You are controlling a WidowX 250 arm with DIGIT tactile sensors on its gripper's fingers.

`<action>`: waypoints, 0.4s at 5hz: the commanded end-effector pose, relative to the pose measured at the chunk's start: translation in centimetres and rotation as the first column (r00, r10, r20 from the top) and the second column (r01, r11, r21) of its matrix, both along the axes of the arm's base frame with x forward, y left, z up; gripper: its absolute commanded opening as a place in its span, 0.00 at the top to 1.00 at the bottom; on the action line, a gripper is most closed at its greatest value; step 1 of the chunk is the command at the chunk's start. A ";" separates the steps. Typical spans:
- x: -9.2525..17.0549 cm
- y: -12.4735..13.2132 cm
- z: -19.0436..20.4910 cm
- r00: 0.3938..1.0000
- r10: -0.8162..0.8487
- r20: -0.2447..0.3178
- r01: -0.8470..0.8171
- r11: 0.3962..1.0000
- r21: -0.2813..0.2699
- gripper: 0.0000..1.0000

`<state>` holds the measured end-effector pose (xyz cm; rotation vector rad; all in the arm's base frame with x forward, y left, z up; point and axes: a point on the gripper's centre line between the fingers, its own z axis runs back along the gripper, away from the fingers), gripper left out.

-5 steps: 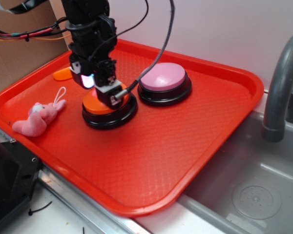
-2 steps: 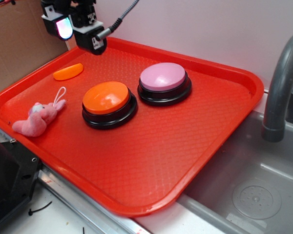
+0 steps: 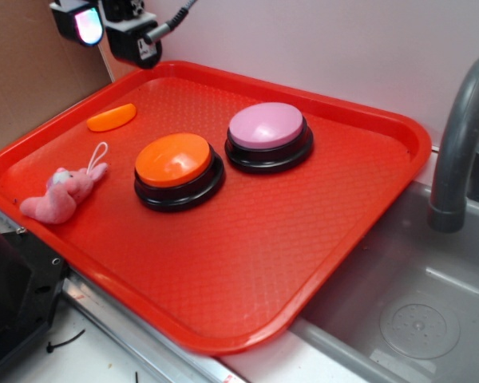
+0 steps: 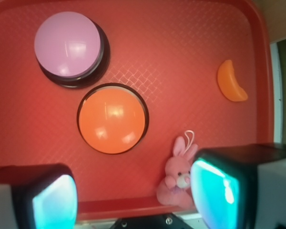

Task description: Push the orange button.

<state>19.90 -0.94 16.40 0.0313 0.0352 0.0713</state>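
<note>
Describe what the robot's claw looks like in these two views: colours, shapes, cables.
The claw is black, boxy hardware with a white casing edge. Each finger carries a rounded, translucent pad glowing cyan, with a pinkish tint in the exterior view. In the wrist view the pads sit in dark housings with pale grey sides. A grey braided cable plugs into the right-hand block through a metal connector.

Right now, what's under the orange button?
The orange button sits on its black base, which rests on the red tray. The tray under the base is covered. Nothing is on top; the gripper is up at the tray's far corner.
</note>
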 end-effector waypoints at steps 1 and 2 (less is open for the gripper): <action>-0.6 -0.6 3.3 0.997 0.003 0.077 -0.001 1.000 -0.019 0.00; -1.5 -0.9 4.9 0.992 -0.017 0.125 0.011 0.998 0.054 0.00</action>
